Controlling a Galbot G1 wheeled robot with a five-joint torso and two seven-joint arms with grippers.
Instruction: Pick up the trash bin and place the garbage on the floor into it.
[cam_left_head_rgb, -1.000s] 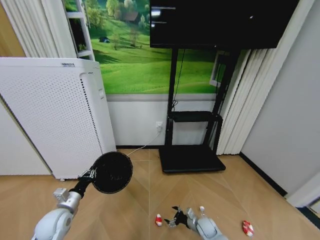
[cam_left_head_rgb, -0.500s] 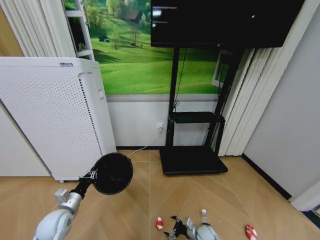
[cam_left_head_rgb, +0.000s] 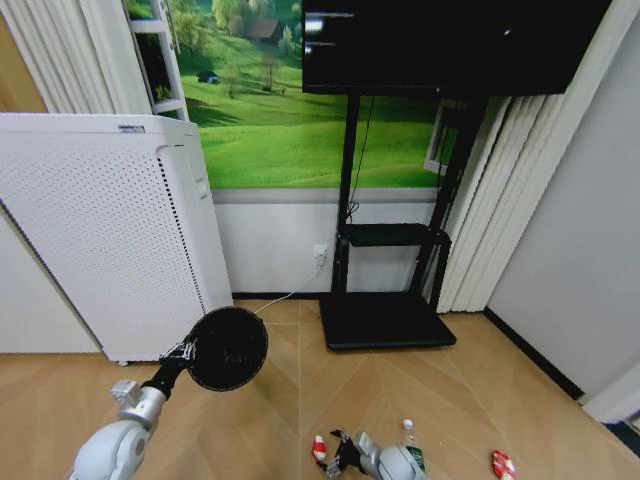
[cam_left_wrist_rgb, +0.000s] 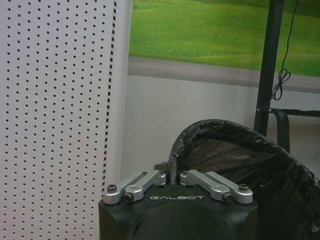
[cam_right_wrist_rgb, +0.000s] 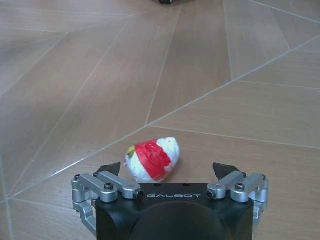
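A wood-plank floor (cam_left_head_rgb: 480, 400) runs up to a wall with a green landscape mural, a black TV stand and a tall white perforated appliance (cam_left_head_rgb: 100, 230). The left pincer (cam_left_wrist_rgb: 173, 176) is clamped on the rim of the trash bin (cam_left_head_rgb: 228, 347), holding it in the air beside the appliance with its mouth facing mostly upward. Down low, the right pincer (cam_right_wrist_rgb: 169, 172) is spread wide just above the floor, its tips on either side of a red-and-white piece (cam_right_wrist_rgb: 151, 159) of garbage. A small bottle (cam_left_head_rgb: 411, 440) lies beside that arm and a second red-and-white piece (cam_left_head_rgb: 502, 465) lies further right. The piece is rounded and sits slightly left of centre between the tips, so closing could nudge it out or send it rolling. Pressing too low could scrape the tips on the floor. The tilted bin could also spill whatever is dropped in.
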